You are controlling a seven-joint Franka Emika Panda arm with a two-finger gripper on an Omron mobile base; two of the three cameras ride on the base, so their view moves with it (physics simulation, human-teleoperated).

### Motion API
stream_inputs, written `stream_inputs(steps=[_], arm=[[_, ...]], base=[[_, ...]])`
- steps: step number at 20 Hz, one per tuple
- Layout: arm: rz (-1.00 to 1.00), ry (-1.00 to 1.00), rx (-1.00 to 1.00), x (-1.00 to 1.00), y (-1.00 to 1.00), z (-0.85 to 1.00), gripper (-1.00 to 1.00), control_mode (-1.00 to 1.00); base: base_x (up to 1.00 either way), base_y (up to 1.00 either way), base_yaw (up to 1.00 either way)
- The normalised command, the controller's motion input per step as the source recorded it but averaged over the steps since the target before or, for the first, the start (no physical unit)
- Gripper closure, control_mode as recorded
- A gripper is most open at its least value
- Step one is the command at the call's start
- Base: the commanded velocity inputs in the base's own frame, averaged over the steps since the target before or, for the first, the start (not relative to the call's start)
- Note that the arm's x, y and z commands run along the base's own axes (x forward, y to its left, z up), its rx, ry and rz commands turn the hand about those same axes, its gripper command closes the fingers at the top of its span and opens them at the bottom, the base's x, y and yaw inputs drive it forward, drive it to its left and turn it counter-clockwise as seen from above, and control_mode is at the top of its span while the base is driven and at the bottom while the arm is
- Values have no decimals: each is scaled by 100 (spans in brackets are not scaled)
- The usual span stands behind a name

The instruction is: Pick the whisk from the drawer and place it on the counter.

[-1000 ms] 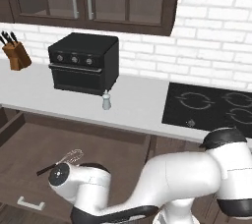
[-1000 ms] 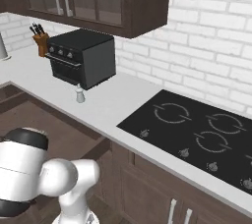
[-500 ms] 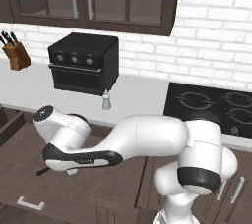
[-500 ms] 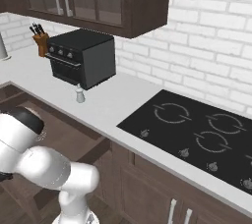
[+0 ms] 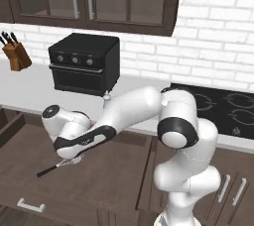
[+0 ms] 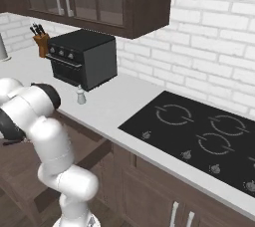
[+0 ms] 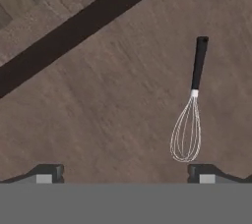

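The whisk (image 7: 189,120) lies flat on the floor of the open drawer (image 7: 98,110), its black handle pointing away from the wire head. In the hand view it sits toward the right, with the wire head just above my right fingertip (image 7: 204,174). My gripper (image 7: 125,176) is open, with nothing between its fingers. In the left base view the gripper (image 5: 69,157) hovers low over the whisk (image 5: 55,167) inside the drawer (image 5: 114,180). The light counter (image 5: 30,91) runs behind the drawer.
On the counter (image 6: 114,101) stand a black toaster oven (image 5: 84,64), a small shaker (image 5: 106,100) and a knife block (image 5: 17,54). A black cooktop (image 6: 194,131) lies to the right. The drawer's dark front wall (image 7: 78,21) crosses the hand view.
The arm has lifted its elbow, and the hand is low above the whisk in the open drawer. The jaws stayed open.
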Motion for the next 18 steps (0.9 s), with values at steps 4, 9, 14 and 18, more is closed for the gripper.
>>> stream_inputs(steps=[4,9,14,18], arm=[[17,5,-7,46,59,-35,-100,-100],[13,13,-5,1,46,-33,-100,-100],[3,23,-15,16,53,-5,-100,-100],[5,29,-14,19,22,-14,-100,-100]], base=[[0,0,0],[0,0,0],[0,0,0],[0,0,0]])
